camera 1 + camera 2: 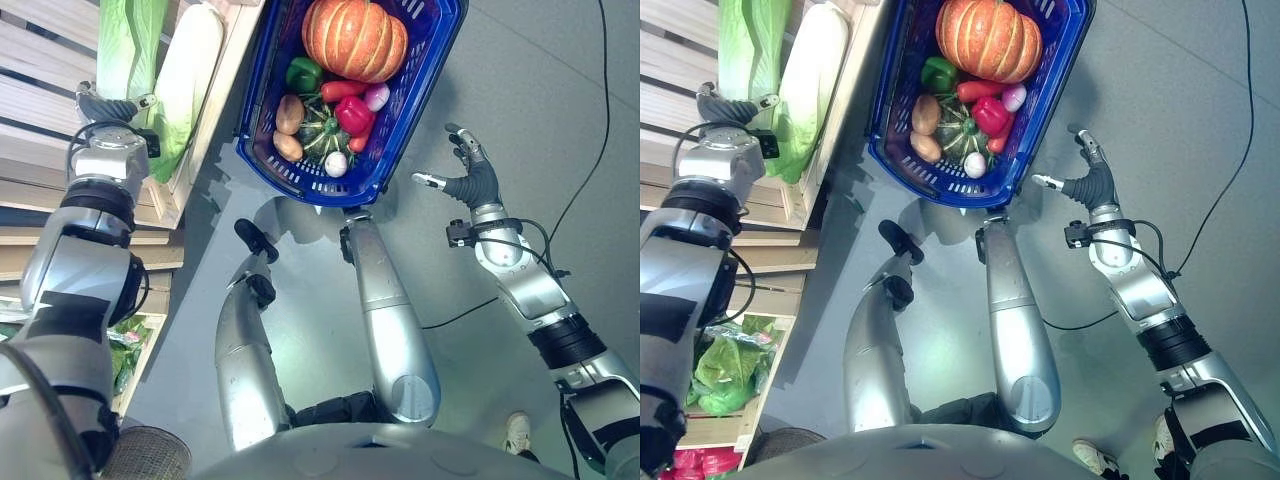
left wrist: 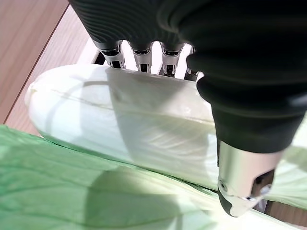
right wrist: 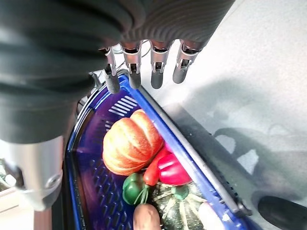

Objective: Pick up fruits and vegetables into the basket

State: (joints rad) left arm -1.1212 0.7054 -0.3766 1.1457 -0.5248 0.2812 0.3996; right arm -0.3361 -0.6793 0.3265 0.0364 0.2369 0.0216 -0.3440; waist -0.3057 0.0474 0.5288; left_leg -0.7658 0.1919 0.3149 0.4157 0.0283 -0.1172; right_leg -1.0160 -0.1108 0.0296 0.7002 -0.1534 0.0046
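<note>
**Left hand closing in on the cabbage while the basket waits**

Your left hand [image 1: 108, 108] is reaching over the pale napa cabbage [image 1: 190, 70] on the wooden shelf [image 1: 40, 60], fingers straight over it, not clamped. Your right hand [image 1: 468, 172] is hovering, fingers spread, beside the blue basket [image 1: 420, 100], already holding the pumpkin [image 1: 355, 38] and peppers

Silver-grey arm shells with black joint bands, left hand [image 1: 108, 107] and right hand [image 1: 472, 178] under dark ribbed covers, silver fingers [image 3: 156, 67] with dark tips, silver thumb [image 2: 242, 179].
</note>
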